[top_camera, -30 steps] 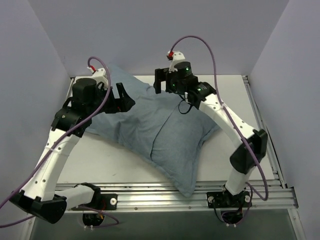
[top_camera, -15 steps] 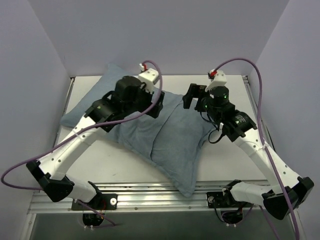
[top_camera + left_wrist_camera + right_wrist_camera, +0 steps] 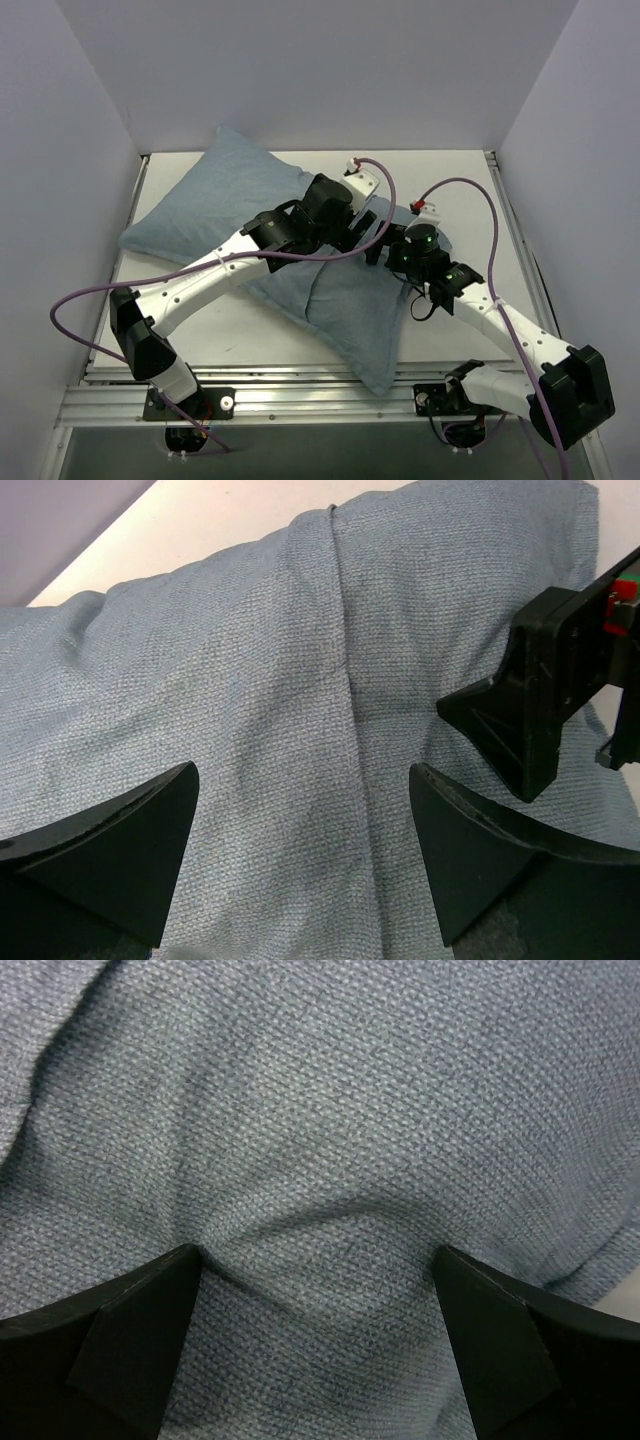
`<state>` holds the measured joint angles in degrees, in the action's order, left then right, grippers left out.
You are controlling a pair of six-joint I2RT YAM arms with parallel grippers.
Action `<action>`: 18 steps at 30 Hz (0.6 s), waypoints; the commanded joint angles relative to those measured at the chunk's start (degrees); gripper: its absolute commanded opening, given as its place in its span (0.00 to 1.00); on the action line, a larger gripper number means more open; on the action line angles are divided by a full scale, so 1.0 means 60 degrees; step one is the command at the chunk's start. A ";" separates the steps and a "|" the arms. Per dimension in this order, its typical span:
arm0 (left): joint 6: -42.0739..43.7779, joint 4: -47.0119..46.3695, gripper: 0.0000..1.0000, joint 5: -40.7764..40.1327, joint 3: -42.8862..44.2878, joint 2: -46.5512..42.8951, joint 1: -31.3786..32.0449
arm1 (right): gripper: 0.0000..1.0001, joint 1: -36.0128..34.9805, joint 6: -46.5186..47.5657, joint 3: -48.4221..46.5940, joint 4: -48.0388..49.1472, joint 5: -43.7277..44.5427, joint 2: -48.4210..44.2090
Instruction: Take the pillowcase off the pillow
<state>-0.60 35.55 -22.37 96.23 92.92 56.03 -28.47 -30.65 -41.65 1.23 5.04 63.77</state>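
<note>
Since no white fabric shows anywhere in the three views, we judge that the pale blue-grey woven cloth pillowcase [image 3: 200,215] still wraps the whole plump pillow, which stays hidden inside it. The task itself has barely begun. The cased pillow lies slantwise on the white surface [image 3: 470,190], directly beneath both claws and spreading well away from them towards the far left corner and the near edge.

The left claw [image 3: 362,222] hangs over the cloth with its fingers spread wide and nothing held. In its own wrist view a stitched seam [image 3: 345,680] in the pillowcase runs down between the two fingers. Just beside it, on its right, is the right claw [image 3: 385,252], also spread wide and holding nothing. In its wrist view the fingertips seem to press into the cloth, which puckers into a shallow fold between them, though we cannot tell how firm the contact is.

By our reckoning everything remains to be done: pinching a fold of cloth, finding the open end of the case, which we cannot make out from here, holding the pillow back, and drawing the case off.
</note>
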 commanded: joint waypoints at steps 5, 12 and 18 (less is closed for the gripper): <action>0.0832 -0.0666 0.95 -0.1281 0.0412 0.0698 0.0285 | 0.94 0.0599 -0.0545 0.1565 0.0614 -0.0721 0.0124; 0.1330 -0.0769 0.95 -0.1881 0.0691 0.1737 0.0534 | 0.94 0.1097 -0.0487 0.1829 0.0937 -0.1308 0.0153; 0.1521 -0.0812 0.95 -0.2845 0.0984 0.2557 0.0564 | 0.94 0.1244 -0.0399 0.1960 0.0995 -0.1498 0.0183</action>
<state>6.76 32.99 -33.63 98.85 106.69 59.24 -21.96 -35.59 -32.71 13.98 -4.73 63.22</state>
